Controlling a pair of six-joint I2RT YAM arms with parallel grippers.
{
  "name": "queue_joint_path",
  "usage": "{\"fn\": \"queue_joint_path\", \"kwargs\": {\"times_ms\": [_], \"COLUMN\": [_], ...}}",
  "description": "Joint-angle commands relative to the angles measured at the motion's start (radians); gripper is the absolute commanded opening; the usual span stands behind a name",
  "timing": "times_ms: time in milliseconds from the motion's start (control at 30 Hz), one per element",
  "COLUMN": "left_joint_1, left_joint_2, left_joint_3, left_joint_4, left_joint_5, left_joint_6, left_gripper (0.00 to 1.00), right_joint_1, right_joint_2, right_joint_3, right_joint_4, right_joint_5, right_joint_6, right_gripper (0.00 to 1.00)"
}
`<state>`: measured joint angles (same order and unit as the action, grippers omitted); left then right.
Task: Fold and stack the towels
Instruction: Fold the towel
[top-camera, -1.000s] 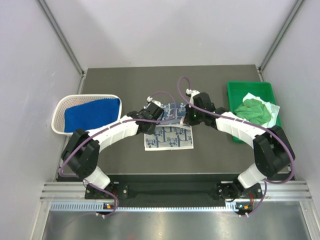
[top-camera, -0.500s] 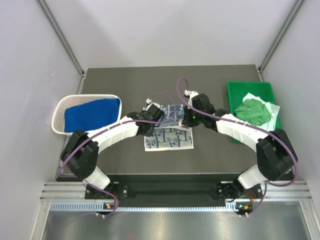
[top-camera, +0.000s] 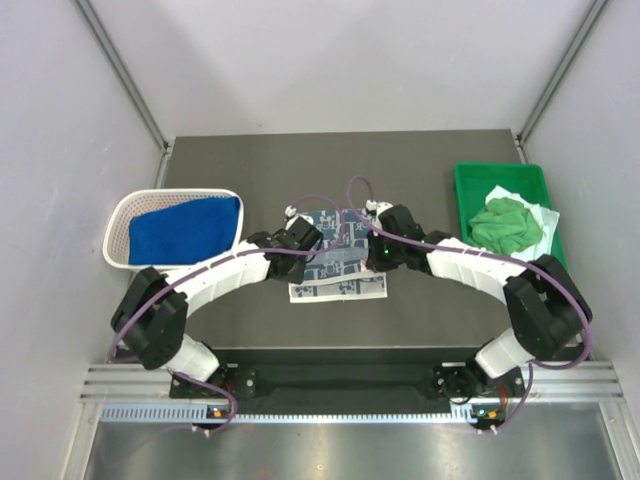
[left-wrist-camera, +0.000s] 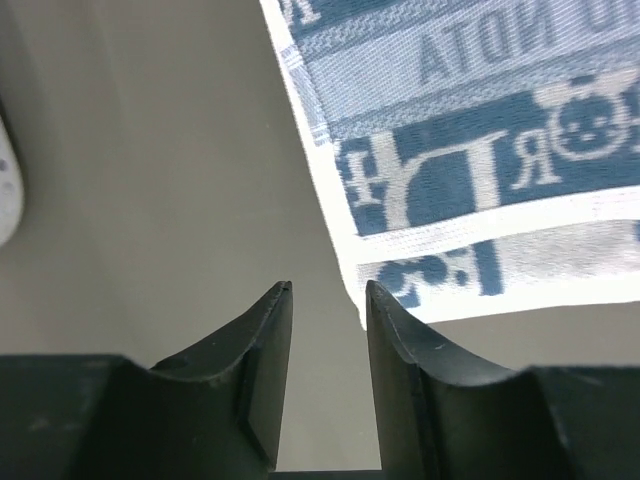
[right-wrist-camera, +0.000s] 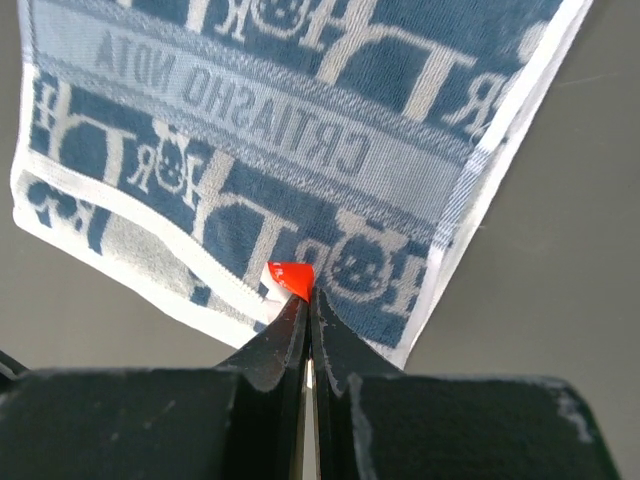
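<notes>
Blue-grey printed towel (top-camera: 340, 287) at table centre, right gripper (right-wrist-camera: 306, 300) jaws pinching its hem, left gripper (left-wrist-camera: 328, 300) jaws spread, just beside the towel's 9 o'clock edge

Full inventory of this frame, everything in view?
printed towel: 1, white with blue print, table centre, partly folded over
blue towel: 1, royal blue, in the basket
green towel: 1, bright green, in the tray
white cloth: 1, under the green towel
basket: 1, white mesh, table's left
tray: 1, green, table's right
table: 1, dark grey
left gripper: black, open, empty, beside the printed towel's edge
right gripper: black, shut on the printed towel's hem
</notes>
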<state>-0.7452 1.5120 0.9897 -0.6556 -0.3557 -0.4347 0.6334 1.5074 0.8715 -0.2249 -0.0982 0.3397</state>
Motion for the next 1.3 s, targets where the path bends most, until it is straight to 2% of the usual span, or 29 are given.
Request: {"fn": "queue_joint_path", "kwargs": {"times_ms": [0, 133, 267, 433, 667, 933, 1267], "left_joint_1": [-0.002, -0.002, -0.002, 0.000, 0.026, 0.081, 0.095], "left_joint_2": [-0.070, -0.133, -0.170, -0.135, -0.084, -0.058, -0.036], "left_joint_3": [-0.028, -0.083, -0.189, -0.221, -0.206, -0.220, -0.226], "left_joint_4": [0.059, 0.122, 0.232, 0.304, 0.329, 0.335, 0.347], "left_joint_5": [0.043, 0.086, 0.142, 0.110, 0.075, 0.095, 0.116], "left_joint_6": [-0.078, -0.183, -0.357, -0.455, -0.467, -0.450, -0.440], "left_gripper": [0.41, 0.45, 0.46, 0.46, 0.47, 0.47, 0.48], "right_joint_1": [0.029, 0.040, 0.045, 0.048, 0.051, 0.052, 0.052], "right_joint_2": [0.011, 0.023, 0.031, 0.031, 0.025, 0.016, 0.008], "right_joint_3": [-0.005, -0.011, -0.017, -0.028, -0.012, 0.032, 0.081], "right_joint_4": [0.061, 0.068, 0.076, 0.085, 0.081, 0.048, 0.021], "right_joint_5": [0.003, 0.005, 0.006, 0.011, 0.006, 0.008, 0.008], "right_joint_6": [0.018, 0.022, 0.024, 0.028, 0.027, 0.015, 0.012], "right_gripper": [0.00, 0.00, 0.00, 0.00, 0.00, 0.00, 0.00]}}
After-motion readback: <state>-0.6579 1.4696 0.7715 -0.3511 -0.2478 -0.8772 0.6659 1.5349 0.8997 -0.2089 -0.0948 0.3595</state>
